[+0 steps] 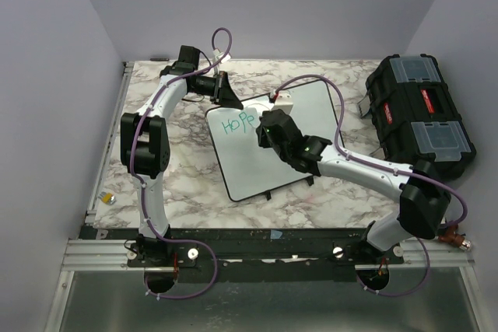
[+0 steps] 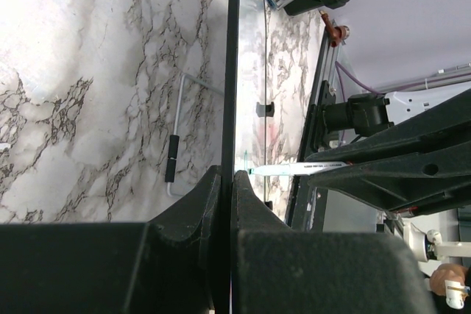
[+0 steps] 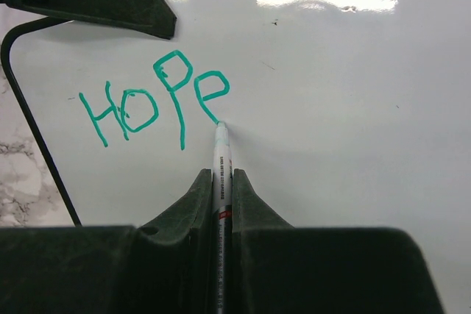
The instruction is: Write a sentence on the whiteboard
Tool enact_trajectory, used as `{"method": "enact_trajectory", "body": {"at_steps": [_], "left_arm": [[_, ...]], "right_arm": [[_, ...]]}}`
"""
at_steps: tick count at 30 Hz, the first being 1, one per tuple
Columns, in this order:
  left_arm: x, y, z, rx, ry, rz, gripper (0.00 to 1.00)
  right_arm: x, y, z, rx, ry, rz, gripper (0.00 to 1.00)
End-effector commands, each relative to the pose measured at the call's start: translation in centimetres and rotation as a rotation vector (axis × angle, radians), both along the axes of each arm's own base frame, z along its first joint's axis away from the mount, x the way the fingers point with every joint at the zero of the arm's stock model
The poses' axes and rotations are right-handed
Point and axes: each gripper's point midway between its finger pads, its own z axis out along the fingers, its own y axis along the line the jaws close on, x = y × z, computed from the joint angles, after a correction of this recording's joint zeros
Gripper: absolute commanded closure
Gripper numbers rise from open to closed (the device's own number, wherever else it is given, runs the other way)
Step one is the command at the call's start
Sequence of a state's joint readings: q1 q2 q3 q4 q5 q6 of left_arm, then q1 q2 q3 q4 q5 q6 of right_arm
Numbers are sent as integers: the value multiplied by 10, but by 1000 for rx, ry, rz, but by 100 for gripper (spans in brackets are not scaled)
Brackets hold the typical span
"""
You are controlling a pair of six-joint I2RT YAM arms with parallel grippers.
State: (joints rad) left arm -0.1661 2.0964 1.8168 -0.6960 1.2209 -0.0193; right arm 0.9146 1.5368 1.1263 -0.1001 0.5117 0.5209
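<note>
One word of the sentence (image 3: 154,101), "Hope", is showing in teal on the board (image 1: 264,169), which is tilted up mid-table (image 1: 187,184). The right gripper (image 3: 221,179) is clamping a marker (image 3: 221,154), its tip touching the board at the tail of the "e". The left gripper (image 2: 228,179) is pinching the board's black edge.

- whiteboard (image 3: 353,108): smooth glossy white, glare streak across it (properly shiny)
- table (image 1: 187,184): marble-look top, grey veins, slight sheen
- toolbox (image 1: 408,126): black plastic, clear lids
- right gripper (image 3: 221,176): matt black plastic, faintly grainy
- marker (image 3: 221,145): smooth white plastic barrel
- rail (image 1: 101,253): bare silvery metal
</note>
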Motion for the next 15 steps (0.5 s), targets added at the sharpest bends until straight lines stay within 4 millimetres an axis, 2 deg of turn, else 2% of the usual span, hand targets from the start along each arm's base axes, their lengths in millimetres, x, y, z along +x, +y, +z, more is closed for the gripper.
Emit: {"method": "enact_trajectory", "body": {"at_steps": [1, 4, 6, 11, 13, 15], "left_arm": [[10, 0, 13, 42, -167, 16, 100], [10, 0, 13, 42, -166, 15, 100], [10, 0, 13, 42, -168, 15, 100], [9, -1, 13, 37, -168, 10, 100], [9, -1, 14, 37, -167, 10, 100], [8, -1, 14, 37, -168, 9, 100]], "right_arm": [[-4, -33, -34, -161, 57, -75, 99], [3, -39, -25, -205, 26, -112, 99], [12, -41, -10, -227, -18, -134, 99], [36, -37, 55, -225, -173, -178, 99], [40, -33, 82, -184, -233, -174, 99], [40, -30, 100, -143, -276, -157, 99]]}}
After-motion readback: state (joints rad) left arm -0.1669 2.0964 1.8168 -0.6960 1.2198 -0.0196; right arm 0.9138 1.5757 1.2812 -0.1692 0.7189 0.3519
